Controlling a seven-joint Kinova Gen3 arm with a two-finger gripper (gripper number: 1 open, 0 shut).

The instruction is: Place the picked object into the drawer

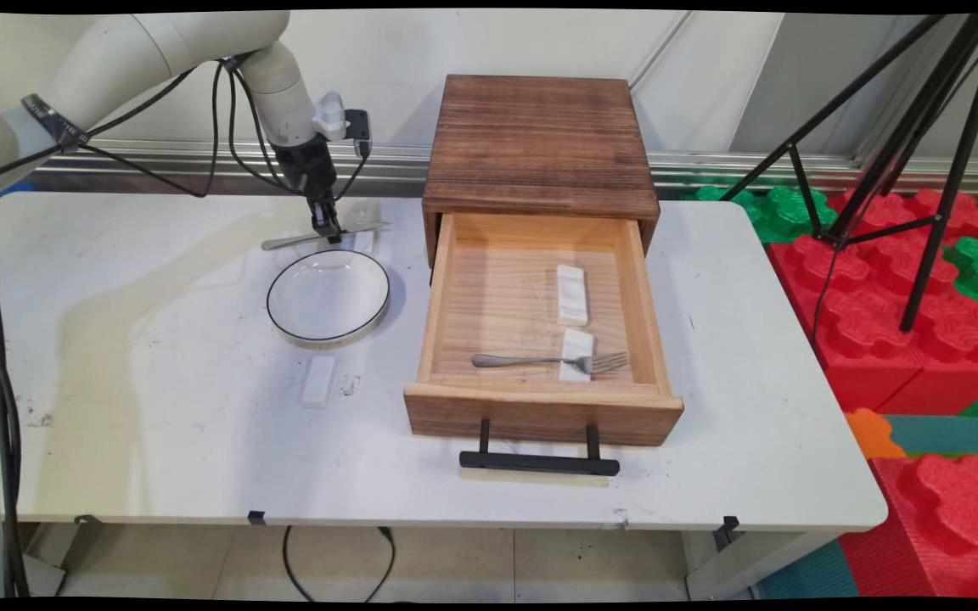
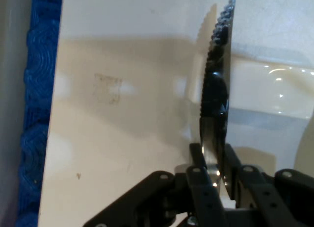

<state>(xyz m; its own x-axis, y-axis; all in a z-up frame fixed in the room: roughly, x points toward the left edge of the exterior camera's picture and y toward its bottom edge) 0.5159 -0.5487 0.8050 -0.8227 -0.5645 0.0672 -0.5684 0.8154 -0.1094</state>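
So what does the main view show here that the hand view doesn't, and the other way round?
Only the main view shows the open wooden drawer with a fork and two white rests inside it, the plate on the table, and another white rest in front of the plate. Only the hand view shows the knife's serrated edge and a blue mat past the table's edge. Both show the gripper shut on the knife.

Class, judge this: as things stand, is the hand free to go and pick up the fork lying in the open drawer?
Probably not yet: the hand is shut on a knife. The way itself looks free, since the drawer is open above the fork.
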